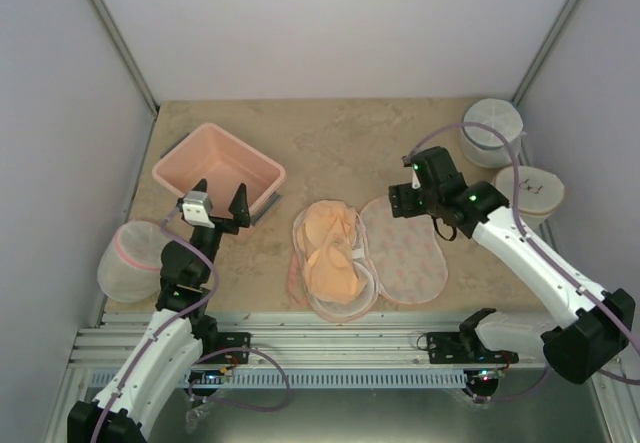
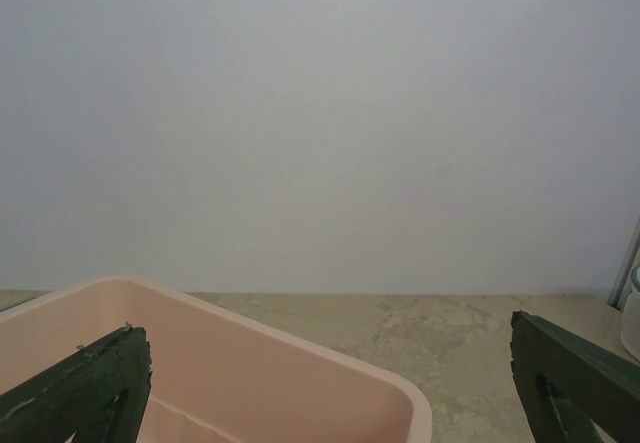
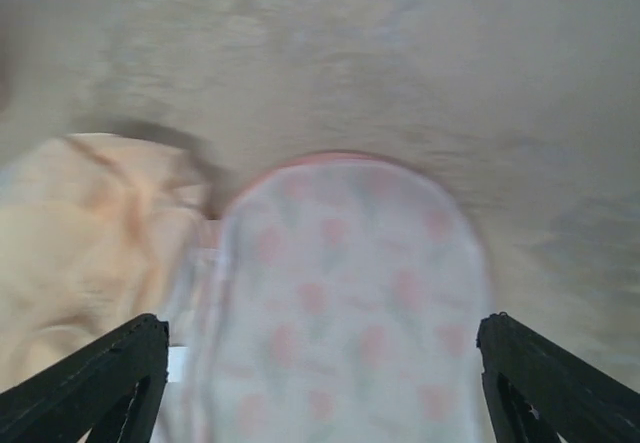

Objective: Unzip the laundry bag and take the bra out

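Note:
The laundry bag (image 1: 405,253) lies spread open on the table, its cream flap with orange-red print (image 3: 350,303) turned out to the right. The peach-orange bra (image 1: 330,255) rests on the bag's left half, with its cups bunched; in the right wrist view the bra (image 3: 80,253) shows at the left. My right gripper (image 1: 415,208) hovers open over the far end of the printed flap, and nothing sits between its fingers (image 3: 100,373). My left gripper (image 1: 220,193) is open and empty at the near rim of the pink tub (image 2: 300,363), well left of the bag.
The pink tub (image 1: 218,168) stands at the back left. A round white mesh container with a pink rim (image 1: 135,258) sits at the left edge, and two more (image 1: 490,128) (image 1: 528,193) stand at the back right. White walls enclose the table.

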`<state>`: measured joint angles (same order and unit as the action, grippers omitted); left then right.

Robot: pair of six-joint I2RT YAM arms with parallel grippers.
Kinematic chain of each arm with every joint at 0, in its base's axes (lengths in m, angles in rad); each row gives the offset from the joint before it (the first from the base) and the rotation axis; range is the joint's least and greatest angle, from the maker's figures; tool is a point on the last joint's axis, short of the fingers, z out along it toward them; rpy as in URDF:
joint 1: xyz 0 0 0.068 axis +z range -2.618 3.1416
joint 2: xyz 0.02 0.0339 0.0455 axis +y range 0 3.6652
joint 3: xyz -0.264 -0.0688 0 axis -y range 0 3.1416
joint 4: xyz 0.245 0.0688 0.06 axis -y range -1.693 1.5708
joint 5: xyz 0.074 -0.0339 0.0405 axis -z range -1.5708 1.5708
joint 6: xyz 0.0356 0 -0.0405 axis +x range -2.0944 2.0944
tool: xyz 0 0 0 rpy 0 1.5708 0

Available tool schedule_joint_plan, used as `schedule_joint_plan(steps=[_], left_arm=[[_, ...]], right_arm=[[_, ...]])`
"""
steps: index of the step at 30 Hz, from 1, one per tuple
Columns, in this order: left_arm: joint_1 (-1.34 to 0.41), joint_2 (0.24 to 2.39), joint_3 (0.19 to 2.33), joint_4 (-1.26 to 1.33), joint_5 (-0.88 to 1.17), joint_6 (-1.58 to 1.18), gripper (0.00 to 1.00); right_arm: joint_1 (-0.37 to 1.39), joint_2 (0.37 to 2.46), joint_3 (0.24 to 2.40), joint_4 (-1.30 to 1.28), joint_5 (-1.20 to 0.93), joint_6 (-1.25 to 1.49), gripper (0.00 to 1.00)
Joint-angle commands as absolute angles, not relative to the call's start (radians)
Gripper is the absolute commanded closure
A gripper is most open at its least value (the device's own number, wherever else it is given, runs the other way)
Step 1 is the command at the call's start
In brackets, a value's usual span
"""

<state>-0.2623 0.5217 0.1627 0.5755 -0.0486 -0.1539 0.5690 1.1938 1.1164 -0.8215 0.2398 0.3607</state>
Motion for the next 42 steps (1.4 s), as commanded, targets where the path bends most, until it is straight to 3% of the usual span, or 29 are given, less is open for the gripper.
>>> schedule_joint_plan(steps=[1,5,7,13,22,28,33,42], left_arm=[[-0.255,0.527,0.154,0.594,-0.035,-0.157,0.01],[-0.255,0.532,0.158,0.583,-0.034,-0.168,0.01],[-0.255,0.534,0.163,0.57,-0.039,-0.174,0.01],[-0.255,0.594,0.319,0.305,-0.004,-0.11,0.01],[-0.253,0.998,0.921,-0.505,0.012,0.265,0.01],[-0.165,1.353,1.219,-0.868,0.0,0.351,0.14],[-0.149,1.578,1.358,-0.982,0.049,0.346,0.2],[-0.163,1.663,1.27,-0.988,0.135,0.369,0.34]], right_arm=[[0.604,1.24,1.088,-0.654,-0.103,0.301,0.22],[0.667,1.286,1.028,-0.432,-0.354,0.313,0.41],[0.691,1.334,1.025,-0.356,-0.404,0.323,0.45],[0.724,1.463,1.058,-0.376,-0.376,0.32,0.44],[0.774,1.482,1.008,-0.496,-0.2,0.322,0.42],[0.829,1.466,0.931,-0.47,-0.208,0.326,0.41],[0.841,1.425,0.881,-0.448,-0.206,0.334,0.4],[0.848,1.357,0.767,-0.409,-0.186,0.37,0.38]])
